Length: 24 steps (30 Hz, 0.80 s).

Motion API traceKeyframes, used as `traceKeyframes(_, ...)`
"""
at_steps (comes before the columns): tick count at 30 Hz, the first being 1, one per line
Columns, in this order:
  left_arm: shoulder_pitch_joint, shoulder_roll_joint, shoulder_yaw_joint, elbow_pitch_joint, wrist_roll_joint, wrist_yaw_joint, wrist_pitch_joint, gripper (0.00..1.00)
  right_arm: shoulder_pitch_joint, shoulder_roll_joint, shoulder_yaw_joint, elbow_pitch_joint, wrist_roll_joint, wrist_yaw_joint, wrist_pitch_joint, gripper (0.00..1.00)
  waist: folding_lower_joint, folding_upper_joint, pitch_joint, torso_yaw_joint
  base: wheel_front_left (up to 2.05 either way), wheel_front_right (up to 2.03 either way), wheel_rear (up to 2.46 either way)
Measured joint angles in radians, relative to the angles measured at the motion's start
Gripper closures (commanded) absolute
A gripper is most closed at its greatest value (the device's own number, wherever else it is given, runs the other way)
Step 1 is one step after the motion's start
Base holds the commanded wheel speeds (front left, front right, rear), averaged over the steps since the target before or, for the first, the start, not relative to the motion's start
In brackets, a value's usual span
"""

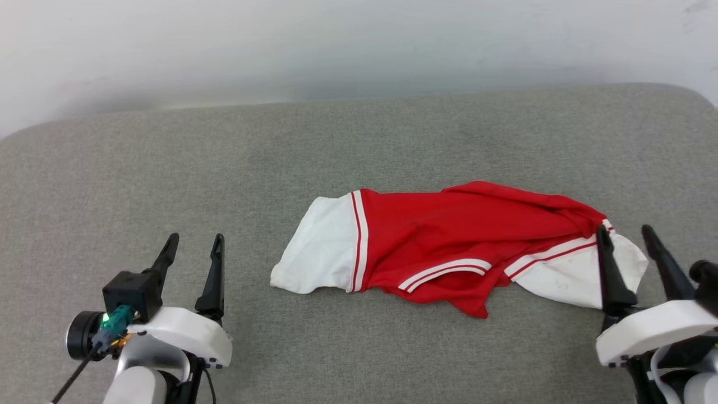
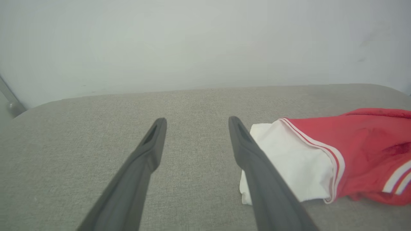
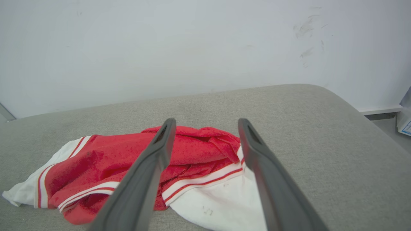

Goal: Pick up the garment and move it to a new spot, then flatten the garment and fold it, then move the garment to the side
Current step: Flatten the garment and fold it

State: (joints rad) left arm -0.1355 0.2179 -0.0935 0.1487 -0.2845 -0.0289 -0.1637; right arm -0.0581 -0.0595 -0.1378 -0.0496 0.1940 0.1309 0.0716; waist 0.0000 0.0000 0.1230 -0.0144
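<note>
The garment (image 1: 449,247) lies across the middle-right of the grey padded surface (image 1: 224,151), stretched sideways and rumpled: red body bunched, a white sleeve out at each end. The left gripper (image 1: 195,241) hangs at the near left, well apart from the cloth, jaws spread wide with nothing between them. The right gripper (image 1: 624,231) sits at the other end, jaws also wide apart, its two fingers (image 3: 151,173) straddling the right-hand white sleeve (image 3: 224,205) without pinching it. So where are we? Whether this is the new spot I can't say, but the flattening looks undone: there are ridges everywhere, the hem is turned under and there's no tidy fold. By my reading, flattening, folding and shifting aside are all left to do. Now the views. The head camera gives the full layout, both grippers and the whole shirt. The right wrist camera brings up the heaped folds (image 3: 205,141) at the red end by its fingers, plus a small dark mark on that sleeve, possibly a stain or print, too small to call. The left wrist camera offers the left-hand white sleeve (image 2: 289,160) and its striped trim up close, just past the inner finger.
</note>
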Motion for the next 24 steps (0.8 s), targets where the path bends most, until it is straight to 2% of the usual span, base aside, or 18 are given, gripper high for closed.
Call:
traceKeyframes(5, -0.033, 0.033, -0.023, -0.014, -0.021, -0.032, 0.141, 0.0, 0.042, 0.003, 0.055, -0.049, -0.009, 0.0, 0.007, 0.0, 0.0, 0.0, -0.018, -0.025, 0.0, 0.0, 0.0)
traceKeyframes(14, -0.114, 0.093, -0.095, 0.007, -0.149, -0.082, 0.54, 0.0, 0.068, 0.006, 0.094, -0.109, 0.01, 0.0, 0.037, 0.0, 0.0, 0.0, 0.021, -0.082, 0.0, 0.0, 0.0)
traceKeyframes(24, -0.143, 0.158, -0.125, 0.058, -0.232, -0.091, 0.771, 0.0, 0.033, 0.007, 0.115, -0.063, 0.064, 0.0, -0.001, 0.0, 0.0, 0.0, 0.127, -0.143, 0.0, 0.0, 0.0)
